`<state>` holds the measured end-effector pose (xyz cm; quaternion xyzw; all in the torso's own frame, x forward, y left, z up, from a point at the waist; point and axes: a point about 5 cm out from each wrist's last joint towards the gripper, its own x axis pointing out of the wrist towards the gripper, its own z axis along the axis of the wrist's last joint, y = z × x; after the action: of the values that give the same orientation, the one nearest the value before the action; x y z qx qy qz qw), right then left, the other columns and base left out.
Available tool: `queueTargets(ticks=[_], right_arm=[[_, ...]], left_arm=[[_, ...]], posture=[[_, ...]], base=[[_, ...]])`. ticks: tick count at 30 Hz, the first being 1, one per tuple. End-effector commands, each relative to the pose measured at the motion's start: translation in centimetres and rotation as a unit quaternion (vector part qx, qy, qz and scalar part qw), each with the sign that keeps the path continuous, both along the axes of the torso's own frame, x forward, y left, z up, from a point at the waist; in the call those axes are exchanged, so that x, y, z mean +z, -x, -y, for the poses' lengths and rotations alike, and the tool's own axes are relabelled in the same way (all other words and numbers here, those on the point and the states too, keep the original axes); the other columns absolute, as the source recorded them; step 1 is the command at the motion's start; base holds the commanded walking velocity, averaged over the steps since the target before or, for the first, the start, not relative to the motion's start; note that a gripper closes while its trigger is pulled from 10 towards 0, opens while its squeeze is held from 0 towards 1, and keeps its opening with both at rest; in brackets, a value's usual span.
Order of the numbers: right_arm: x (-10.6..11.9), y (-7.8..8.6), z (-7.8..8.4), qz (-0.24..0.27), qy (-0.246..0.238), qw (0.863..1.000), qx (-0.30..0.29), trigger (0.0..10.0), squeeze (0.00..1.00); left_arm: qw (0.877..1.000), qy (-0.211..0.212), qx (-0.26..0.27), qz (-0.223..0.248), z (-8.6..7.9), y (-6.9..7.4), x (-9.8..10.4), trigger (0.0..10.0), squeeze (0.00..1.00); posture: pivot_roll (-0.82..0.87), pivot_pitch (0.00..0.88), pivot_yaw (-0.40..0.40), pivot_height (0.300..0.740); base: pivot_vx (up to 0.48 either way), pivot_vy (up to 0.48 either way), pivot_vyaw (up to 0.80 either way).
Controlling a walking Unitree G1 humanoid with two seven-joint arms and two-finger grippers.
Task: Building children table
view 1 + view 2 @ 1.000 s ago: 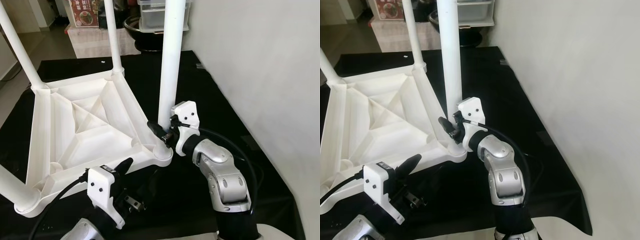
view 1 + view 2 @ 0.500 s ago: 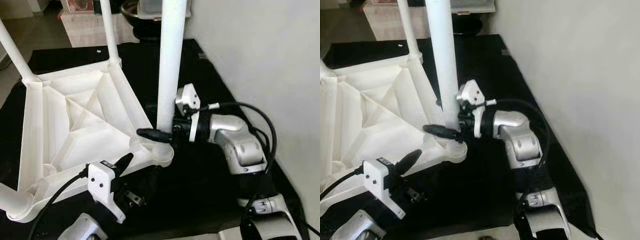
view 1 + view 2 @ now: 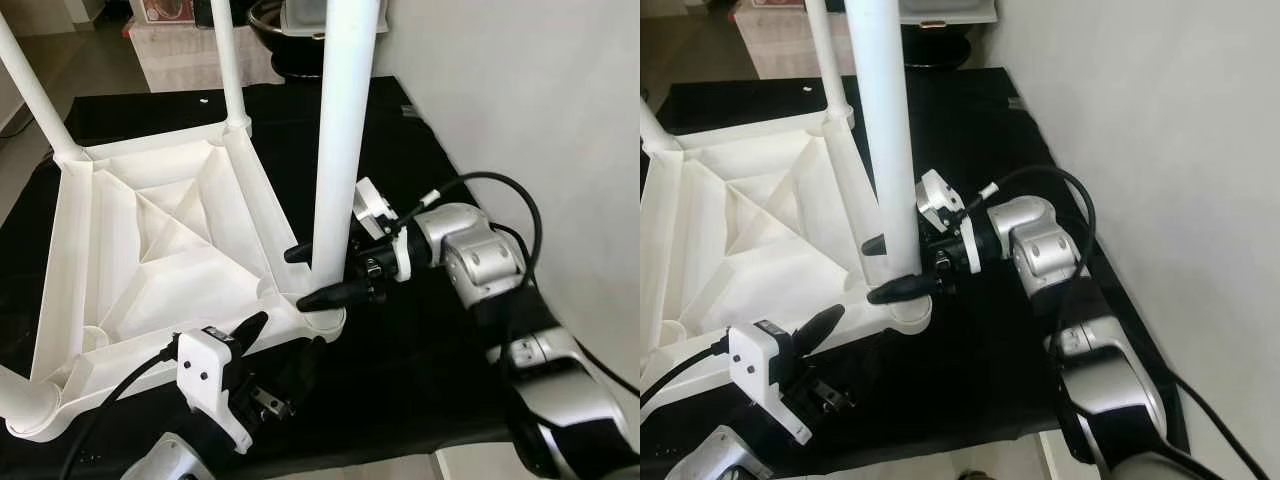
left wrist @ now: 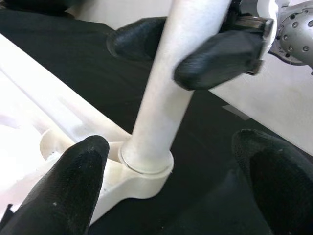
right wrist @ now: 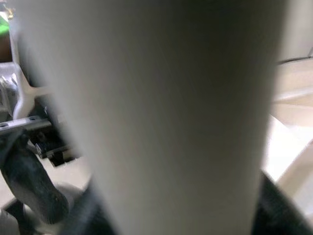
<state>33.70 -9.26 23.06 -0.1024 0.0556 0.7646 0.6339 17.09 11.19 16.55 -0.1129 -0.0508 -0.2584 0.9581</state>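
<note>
The left pincer [image 3: 262, 330] hovers released at the near corner of the upturned white table [image 3: 150, 250], which lies on the black mat [image 3: 400, 350]. The right arm reaches in sideways, its pincer [image 3: 312, 275] clenched around the upright leg [image 3: 340, 130] just above its socket. Beyond, a dark bowl [image 3: 270, 20] sits by the wall.

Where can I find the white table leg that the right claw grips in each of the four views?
Left eye: table leg upright, centre.
Right eye: left of centre.
Left wrist: rising from the corner socket, middle.
Right wrist: close and blurred, across the frame.
Shared landmark: right claw around its base.
</note>
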Motion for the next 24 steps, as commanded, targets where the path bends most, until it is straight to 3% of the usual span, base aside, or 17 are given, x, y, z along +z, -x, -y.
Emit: queueTargets(ticks=[1,8,11,14,16,17,18,19,20,21,22,23,24], right_arm=[[-0.3,0.2,-0.4,-0.005,0.005,1.000,0.024,0.0,0.00],[-1.2,0.2,0.4,-0.013,0.010,1.000,0.022,0.0,0.00],[-1.8,0.5,1.7,-0.013,-0.014,1.000,-0.005,0.0,0.00],[-2.2,1.1,2.3,-0.006,-0.031,0.998,-0.050,0.0,0.00],[-3.4,2.0,2.1,0.003,-0.031,0.989,-0.143,0.0,0.00],[-4.1,2.3,1.7,0.003,-0.029,0.977,-0.210,0.0,0.00],[-4.1,2.3,1.7,0.003,-0.029,0.977,-0.210,0.0,0.00],[-4.8,1.8,1.7,0.032,-0.030,0.908,-0.416,0.0,0.00],[-4.8,1.8,1.7,0.032,-0.030,0.908,-0.416,0.0,0.00],[-5.4,3.1,1.6,0.036,-0.036,0.857,-0.513,0.0,0.00],[-5.7,4.2,1.8,0.036,-0.040,0.819,-0.571,0.0,0.00],[-5.8,4.7,1.5,0.036,-0.045,0.803,-0.593,0.0,0.00],[-5.8,4.7,1.5,0.036,-0.045,0.803,-0.593,0.0,0.00]], left_arm=[[1.000,-0.003,0.001,-0.003,0.0,0.2,0.0,10.0,0.00],[1.000,-0.002,-0.001,-0.004,0.0,0.2,0.0,10.0,0.00],[1.000,-0.001,-0.003,-0.005,0.1,0.3,-0.1,10.0,0.00],[1.000,-0.001,-0.004,-0.006,0.1,0.3,-0.1,10.0,0.00],[1.000,-0.002,-0.005,-0.006,-0.1,0.3,-0.2,10.0,0.00],[1.000,-0.002,-0.005,-0.006,-0.2,0.3,-0.2,10.0,0.00],[1.000,-0.002,-0.005,-0.006,-0.2,0.3,-0.2,10.0,0.00],[1.000,-0.003,-0.004,-0.006,-0.3,0.3,-0.2,10.0,0.00],[1.000,-0.003,-0.004,-0.006,-0.3,0.3,-0.2,10.0,0.00],[1.000,-0.004,-0.004,-0.006,-0.4,0.3,-0.2,10.0,0.00],[1.000,-0.005,-0.004,-0.006,-0.5,0.2,-0.2,10.0,0.00],[1.000,-0.006,-0.005,-0.006,-0.5,0.2,-0.2,10.0,0.00],[1.000,-0.006,-0.005,-0.006,-0.5,0.2,-0.2,10.0,0.00]], posture=[[0.09,0.143,-0.024,0.740],[0.08,0.145,-0.022,0.740],[0.07,0.144,-0.021,0.740],[0.07,0.144,-0.020,0.740],[0.06,0.143,-0.030,0.740],[0.06,0.142,-0.029,0.740],[0.06,0.142,-0.029,0.740],[0.05,0.142,-0.023,0.740],[0.05,0.142,-0.023,0.740],[0.05,0.147,-0.010,0.740],[0.05,0.147,-0.010,0.740],[0.04,0.135,0.000,0.740],[0.04,0.135,0.000,0.740]], base=[[0.000,0.000,0.00],[0.000,0.000,0.00],[0.000,0.000,0.00],[0.000,0.000,0.00],[0.000,0.000,0.00],[0.000,0.000,0.00],[0.000,0.000,0.00],[0.000,0.000,0.00],[0.000,0.000,0.00],[0.000,0.000,0.00],[0.000,0.000,0.00],[0.000,0.000,0.00],[0.000,0.000,0.00]])
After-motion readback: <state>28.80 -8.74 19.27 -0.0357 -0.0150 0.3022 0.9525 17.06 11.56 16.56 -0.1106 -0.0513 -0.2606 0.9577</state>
